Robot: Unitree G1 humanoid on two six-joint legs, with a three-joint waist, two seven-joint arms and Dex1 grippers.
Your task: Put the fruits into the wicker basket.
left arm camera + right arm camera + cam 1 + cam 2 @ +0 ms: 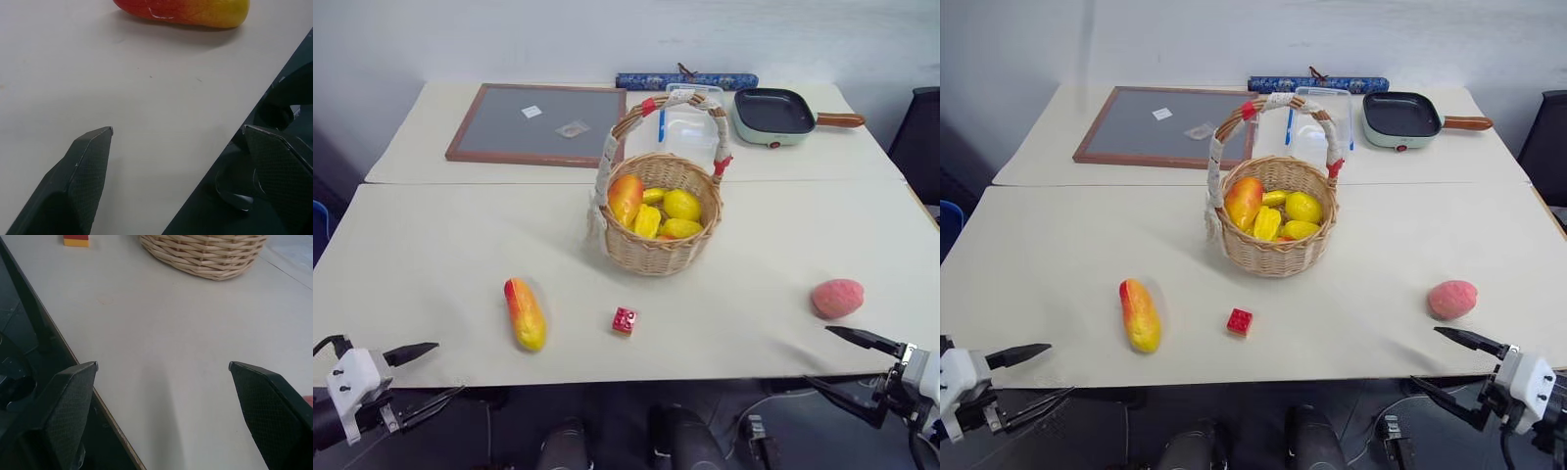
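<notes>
While the far half of the worktop (431,245) carries a framed grey board (540,122), a clear plastic box (690,122), a small green frying pan (775,116) and a blue patterned roll (685,80), we see nothing stacked in front of the fruits. A small red dotted cube (624,320) sits alone near the front edge, between the two loose fruits and in front of the wicker basket (658,240). The basket stands mid-worktop, upright, handle arched over it, already holding yellow pieces and one orange-red fruit.

The elongated red-to-yellow fruit (525,313) lies flat to the left of the cube, well apart from the basket. It is ahead of the left gripper (423,377), not touching; in the left wrist view it lies beyond the fingers (85,166), apart from them. The pink rough fruit (837,298) rests near the right front edge, just beyond the right gripper (847,362), no contact.

Both sets of fingers are spread wide, released, holding nothing. Both grippers hang low at the front edge of the worktop, left one angled inward to the right, right one angled inward to the left, fingers (68,401) straddling the edge with the basket ahead.
</notes>
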